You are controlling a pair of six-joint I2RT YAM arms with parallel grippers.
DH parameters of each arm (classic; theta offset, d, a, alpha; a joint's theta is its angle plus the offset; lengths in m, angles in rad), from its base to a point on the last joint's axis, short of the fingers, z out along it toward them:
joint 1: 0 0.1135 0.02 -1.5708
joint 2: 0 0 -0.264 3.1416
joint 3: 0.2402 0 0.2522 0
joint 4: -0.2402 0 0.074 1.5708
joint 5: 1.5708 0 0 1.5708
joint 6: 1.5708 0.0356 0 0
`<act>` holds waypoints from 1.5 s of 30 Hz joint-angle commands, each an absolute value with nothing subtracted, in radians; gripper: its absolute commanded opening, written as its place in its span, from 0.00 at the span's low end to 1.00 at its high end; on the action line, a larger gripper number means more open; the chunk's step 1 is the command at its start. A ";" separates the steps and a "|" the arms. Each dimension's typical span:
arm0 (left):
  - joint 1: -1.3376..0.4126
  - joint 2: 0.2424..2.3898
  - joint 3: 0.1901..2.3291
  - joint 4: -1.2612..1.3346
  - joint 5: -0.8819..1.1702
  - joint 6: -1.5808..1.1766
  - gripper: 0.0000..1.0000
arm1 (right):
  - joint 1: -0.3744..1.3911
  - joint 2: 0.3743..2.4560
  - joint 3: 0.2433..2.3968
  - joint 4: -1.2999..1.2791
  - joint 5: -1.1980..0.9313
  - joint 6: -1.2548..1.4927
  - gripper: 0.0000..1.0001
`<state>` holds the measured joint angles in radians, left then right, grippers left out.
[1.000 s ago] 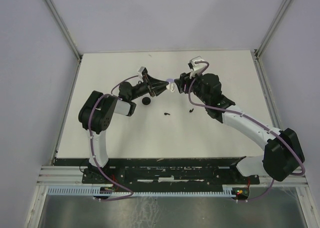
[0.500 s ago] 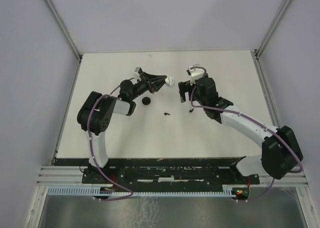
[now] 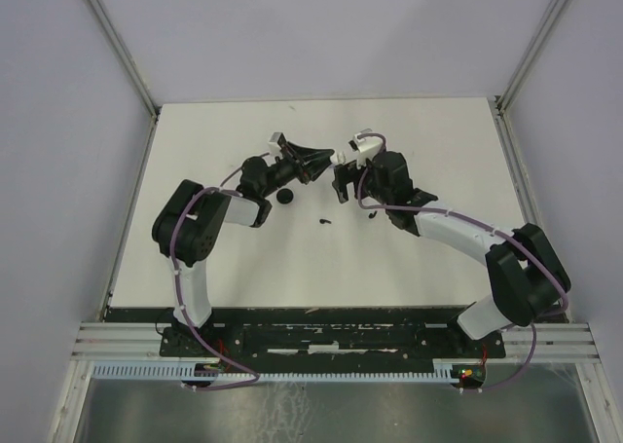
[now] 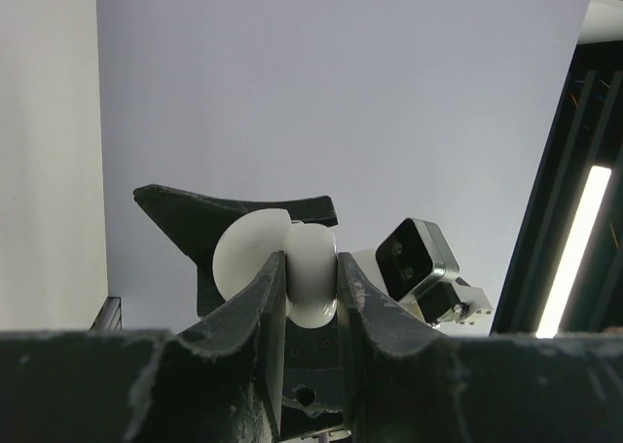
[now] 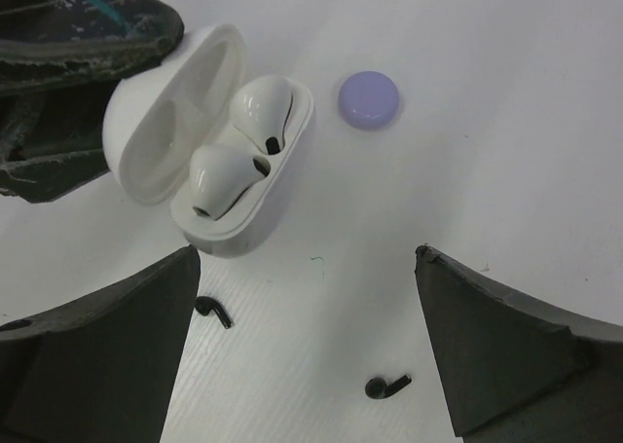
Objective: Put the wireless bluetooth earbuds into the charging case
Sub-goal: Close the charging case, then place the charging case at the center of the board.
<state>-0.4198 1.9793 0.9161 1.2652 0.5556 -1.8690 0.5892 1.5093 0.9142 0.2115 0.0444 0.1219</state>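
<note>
In the right wrist view the white charging case (image 5: pixel 243 185) hangs open above the table, lid (image 5: pixel 161 112) tipped back. Two white earbuds (image 5: pixel 229 166) sit in its wells. My left gripper (image 4: pixel 311 266) is shut on the case's lid, and its dark fingers (image 5: pixel 68 34) show at the top left. Below the case my right gripper (image 5: pixel 307 336) stands open and holds nothing. Two black earbuds (image 5: pixel 212 310) (image 5: pixel 386 387) lie loose on the table between its fingers. From above, the case (image 3: pixel 338 158) is at the left gripper's tip, with the right gripper (image 3: pixel 341 183) just beside it.
A lilac puck (image 5: pixel 369 99) lies on the table beyond the case. A black puck (image 3: pixel 285 197) sits under the left arm. The black earbuds (image 3: pixel 325 220) (image 3: pixel 373 213) lie near the table's middle. The right wrist camera (image 4: pixel 419 258) faces the left gripper at close range.
My right gripper has opened wide, let go at the case and moved down to hang beside and below it. My left gripper kept its hold on the case, shifting slightly.
</note>
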 commanded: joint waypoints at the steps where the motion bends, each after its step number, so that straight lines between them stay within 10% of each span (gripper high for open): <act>1: -0.423 1.922 0.895 1.314 0.551 -1.837 0.03 | 0.595 1.519 0.963 0.317 0.096 0.144 0.99; 22: -0.377 1.960 0.843 1.307 0.575 -1.808 0.03 | 0.591 1.525 0.967 0.253 0.350 0.137 1.00; 28: -0.285 1.935 0.913 0.990 0.552 -1.548 0.03 | 0.590 1.641 1.176 -0.117 0.184 0.131 1.00; 45: -0.199 2.069 1.258 0.516 0.468 -1.194 0.03 | 0.698 1.911 1.408 -0.159 -0.130 0.125 0.99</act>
<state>-0.2089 2.0388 1.1893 0.6254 0.4999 -1.3300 0.6456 1.8500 1.3025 -0.1799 -0.0662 0.1402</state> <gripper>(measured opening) 0.298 0.990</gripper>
